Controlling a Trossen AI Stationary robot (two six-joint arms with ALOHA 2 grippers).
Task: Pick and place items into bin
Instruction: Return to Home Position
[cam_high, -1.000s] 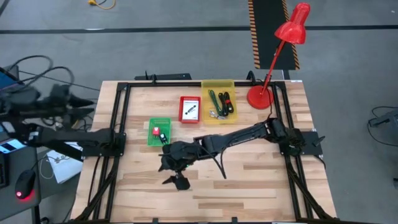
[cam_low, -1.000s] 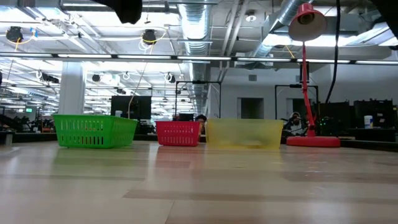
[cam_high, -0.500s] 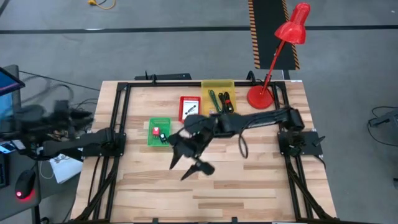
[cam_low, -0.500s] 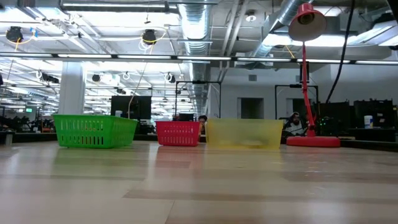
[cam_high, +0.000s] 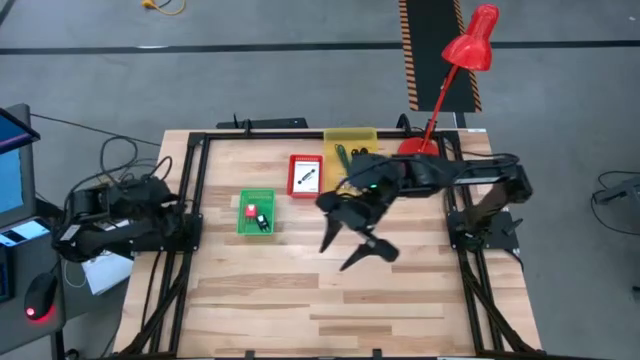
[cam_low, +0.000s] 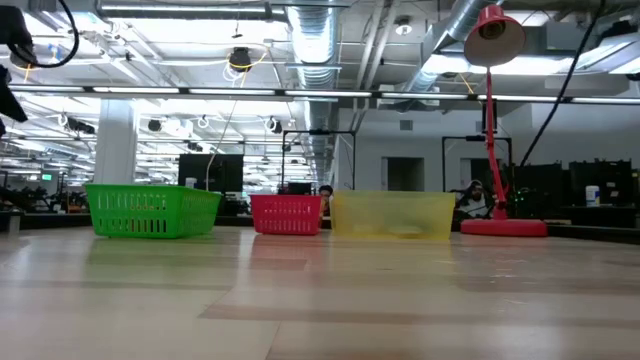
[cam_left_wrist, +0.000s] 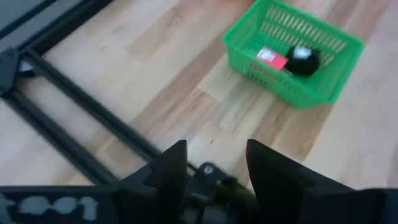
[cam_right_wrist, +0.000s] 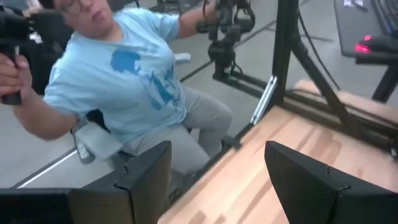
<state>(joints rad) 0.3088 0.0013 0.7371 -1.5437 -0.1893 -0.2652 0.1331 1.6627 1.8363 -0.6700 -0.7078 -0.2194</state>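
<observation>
Three small bins stand on the table's far half. The green bin (cam_high: 256, 212) (cam_left_wrist: 292, 53) holds a red piece and a black piece (cam_left_wrist: 287, 60). A white printed card lies in the red bin (cam_high: 305, 175). My right arm partly covers the yellow bin (cam_high: 350, 140), which holds a thin green piece and a black cable bundle. My right gripper (cam_high: 347, 247) (cam_right_wrist: 217, 180) hangs open above the table's middle, right of the green bin, with nothing in it. My left gripper (cam_left_wrist: 214, 165) is open and empty at the table's left edge, facing the green bin.
A red desk lamp (cam_high: 440, 100) stands at the far right corner. Black frame rails (cam_high: 190, 200) run along the table's left and right sides. A person in a light blue shirt (cam_right_wrist: 137, 81) sits beyond the table's edge. Bare wood lies across the near half (cam_high: 320, 310).
My right gripper has risen from near the table's middle, swung toward the right and far side and tipped up toward level, staying open. My left arm has sunk and folded down at the table's left edge, its gripper tipping downward.
</observation>
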